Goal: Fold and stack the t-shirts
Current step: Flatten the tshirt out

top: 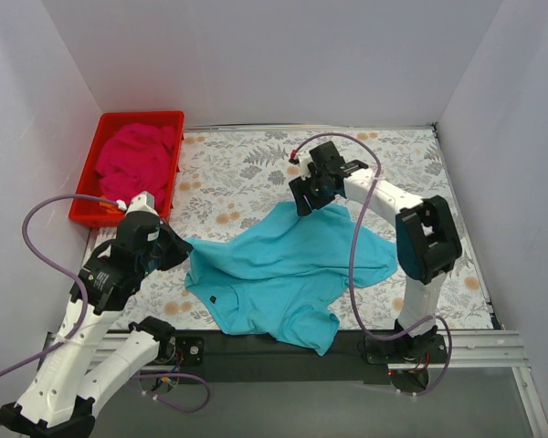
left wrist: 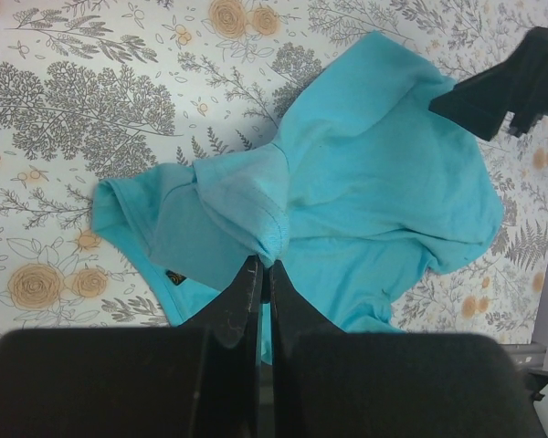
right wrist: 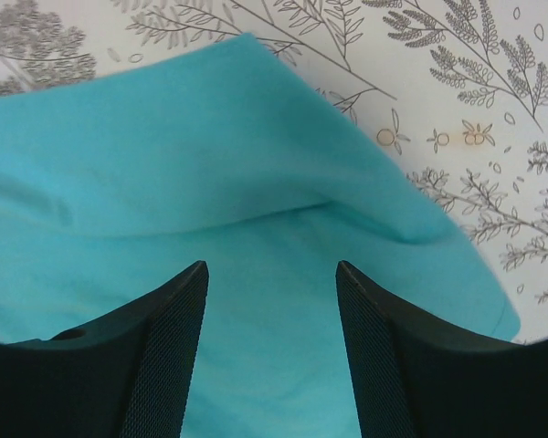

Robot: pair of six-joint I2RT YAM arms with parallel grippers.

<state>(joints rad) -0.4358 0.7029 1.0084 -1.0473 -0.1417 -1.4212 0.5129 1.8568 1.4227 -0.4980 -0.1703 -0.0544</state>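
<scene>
Left gripper [left wrist: 265, 266]: you grip the crumpled turquoise-blue cloth t-shirt [top: 288, 260].
Right gripper [right wrist: 272, 297]: fingers apart above it; contact unclear.
Magenta-pink cloth t-shirt [top: 133, 161]: bunched, outline hidden.

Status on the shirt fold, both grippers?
Left gripper shut on turquoise t-shirt. Right gripper open over its far edge. Shirt crumpled, unfolded; pink t-shirt bunched in red tray. No obstruction seen.

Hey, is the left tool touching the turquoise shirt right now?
Touching. The left wrist view shows the left tool closed on a raised fold of the turquoise shirt, with the cloth bunched right at its fingertips.
</scene>
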